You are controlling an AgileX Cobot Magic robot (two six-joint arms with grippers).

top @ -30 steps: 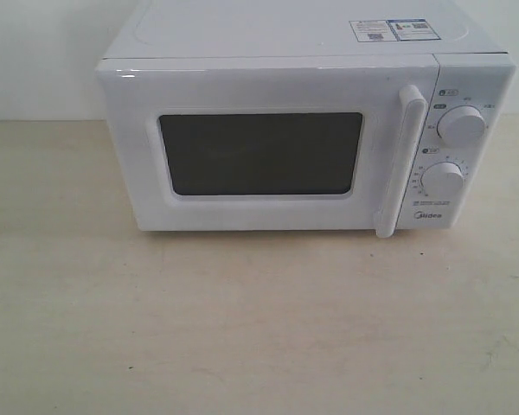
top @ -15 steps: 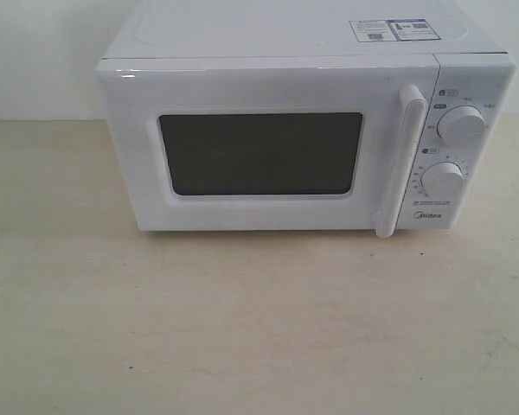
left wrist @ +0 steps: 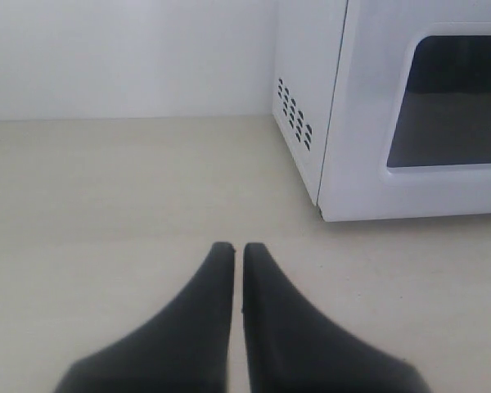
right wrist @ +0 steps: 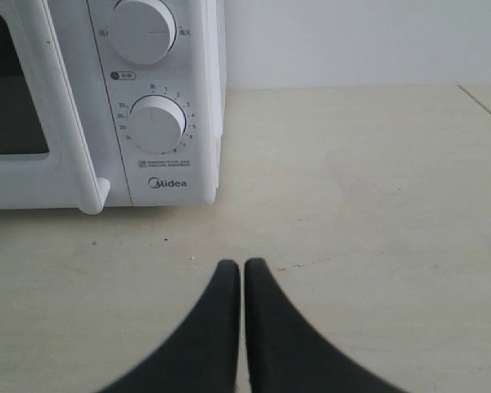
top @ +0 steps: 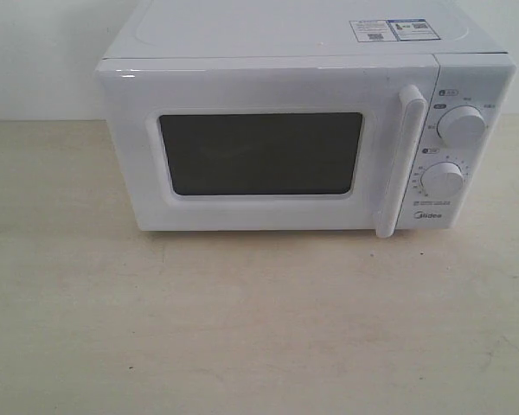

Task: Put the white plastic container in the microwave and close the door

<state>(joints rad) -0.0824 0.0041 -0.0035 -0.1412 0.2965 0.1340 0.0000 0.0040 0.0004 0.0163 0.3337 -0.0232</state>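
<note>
The white Midea microwave (top: 303,138) stands at the back of the table, its door (top: 259,151) shut flat against the body, with the bar handle (top: 398,160) beside two round dials (top: 461,125). The white plastic container is out of view in every frame. My left gripper (left wrist: 237,248) is shut and empty, above the table in front of the microwave's (left wrist: 409,115) vented corner. My right gripper (right wrist: 242,265) is shut and empty too, above the table in front of the dial panel (right wrist: 151,123). Neither gripper appears in the exterior view.
A pale wooden tabletop (top: 259,328) stretches in front of the microwave. A white wall (top: 35,52) runs behind it. Stickers (top: 391,29) lie on the microwave's top. A table edge or seam (right wrist: 483,106) shows far out in the right wrist view.
</note>
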